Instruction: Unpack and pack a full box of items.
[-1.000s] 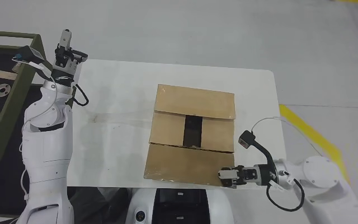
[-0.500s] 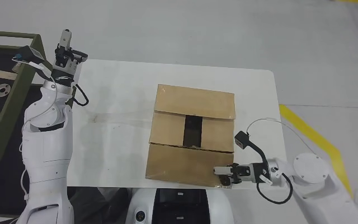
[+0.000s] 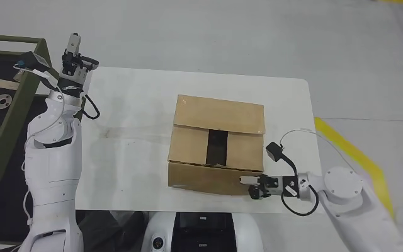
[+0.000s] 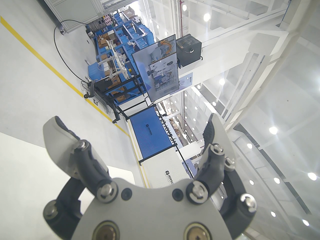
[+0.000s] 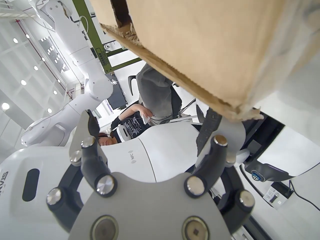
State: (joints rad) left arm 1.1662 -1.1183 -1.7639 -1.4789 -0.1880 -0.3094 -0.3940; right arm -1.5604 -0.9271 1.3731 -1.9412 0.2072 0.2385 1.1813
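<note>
A brown cardboard box (image 3: pixel 217 116) stands in the middle of the white table (image 3: pixel 126 164). Its two inner flaps leave a dark gap (image 3: pixel 217 147) along the centre. The far outer flap lies folded out flat. The near outer flap (image 3: pixel 208 178) is tilted downward. My right gripper (image 3: pixel 247 187) is at that flap's right corner by the table's front edge. In the right wrist view the right gripper (image 5: pixel 150 116) is open, one of its fingers (image 5: pixel 208 131) against the frayed corner of the flap (image 5: pixel 200 26). My left gripper (image 3: pixel 80 63) is held up at the far left corner, and in its own view the left gripper (image 4: pixel 132 123) is open on nothing.
A green-framed rack (image 3: pixel 25 75) stands off the table's left side. A yellow floor line (image 3: pixel 352 151) runs to the right of the table. The table has bare room to the left and right of the box.
My right gripper has moved left and in toward the box, and the near flap has gone from flat to tilted down. The left arm has not moved.
</note>
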